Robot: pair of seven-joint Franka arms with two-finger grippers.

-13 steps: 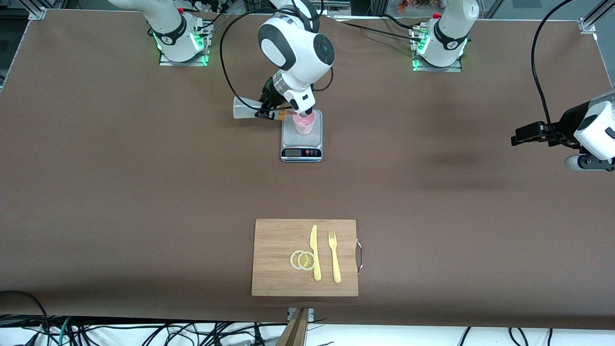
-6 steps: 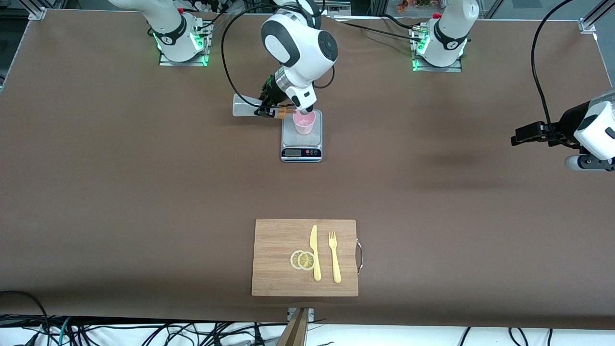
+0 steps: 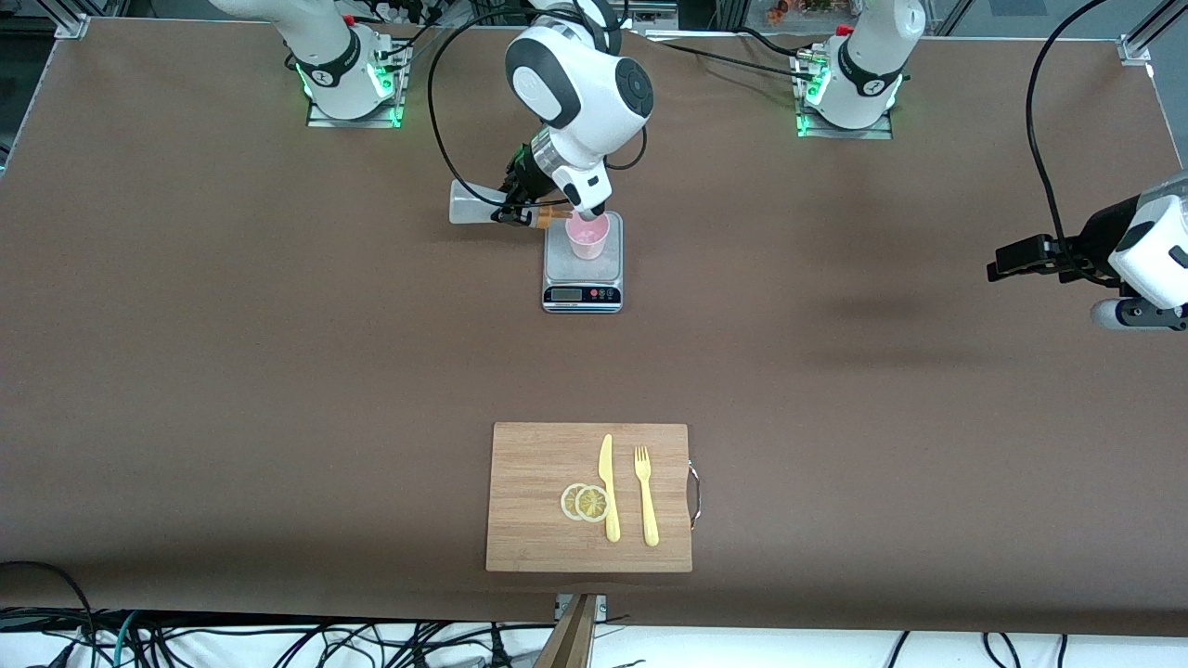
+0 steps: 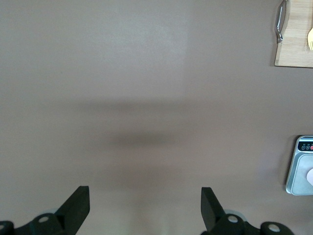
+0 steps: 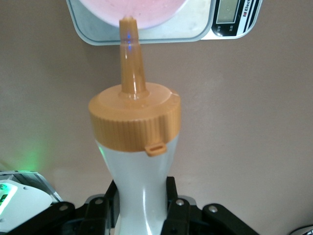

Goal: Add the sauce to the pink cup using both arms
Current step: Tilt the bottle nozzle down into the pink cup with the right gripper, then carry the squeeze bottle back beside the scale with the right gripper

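The pink cup stands on a small silver scale in the middle of the table near the robots' bases. My right gripper is shut on the sauce bottle and holds it on its side beside the scale. The bottle's orange nozzle points at the cup's rim. In the right wrist view the fingers pinch the whitish bottle, and the orange cap's tip reaches the cup's pink rim. My left gripper is open and empty, waiting over bare table at the left arm's end.
A wooden cutting board lies near the front camera, with two lemon slices, a yellow knife and a yellow fork on it. In the left wrist view the scale and board corner show at the edge.
The right arm shifted a little toward the robots' bases one second ago, then stayed still. The bottle's nozzle stays at the cup's rim. The left arm has not moved.
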